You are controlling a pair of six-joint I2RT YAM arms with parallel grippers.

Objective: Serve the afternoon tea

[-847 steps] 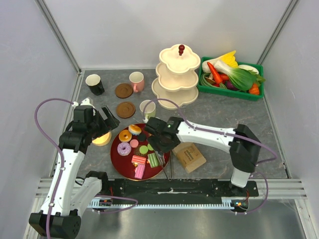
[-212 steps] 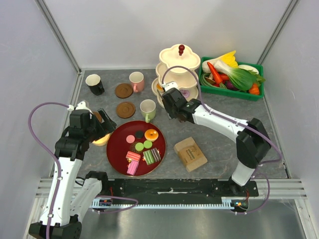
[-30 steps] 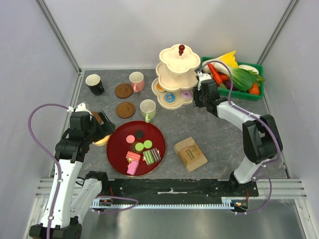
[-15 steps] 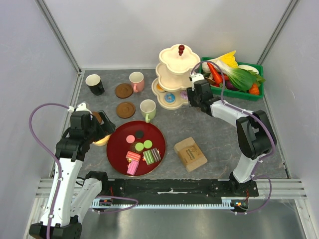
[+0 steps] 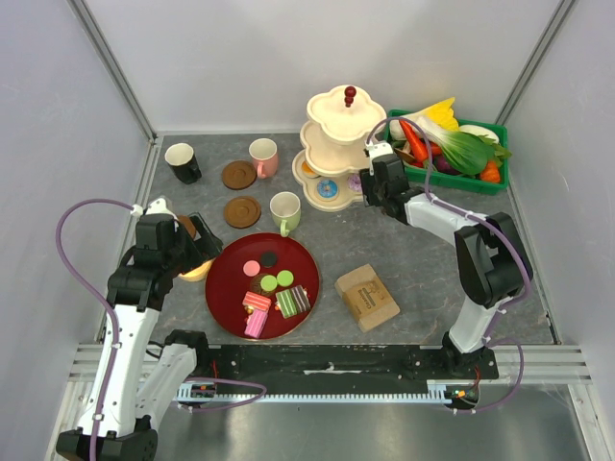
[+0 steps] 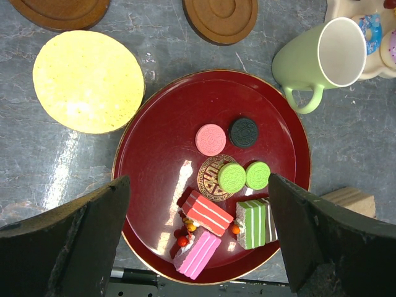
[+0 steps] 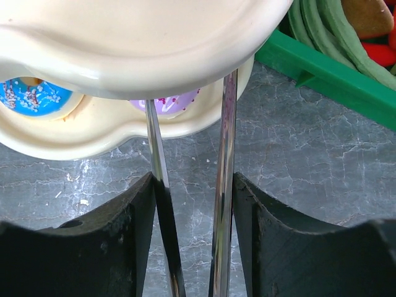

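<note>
Grey stone-patterned tabletop (image 5: 423, 259): my right claw (image 7: 189, 124), fingers parted, is hovering at the purple donut (image 7: 170, 99) lying on the tiered stand (image 7: 124, 37)'s bottom level. A careless retreat risks snagging the donut or jolting the stand.

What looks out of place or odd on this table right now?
Nothing looks spilled or broken. The far coaster and the near coaster lie bare, while the pink mug, the green mug and the black mug stand on the table itself, not on them.
</note>
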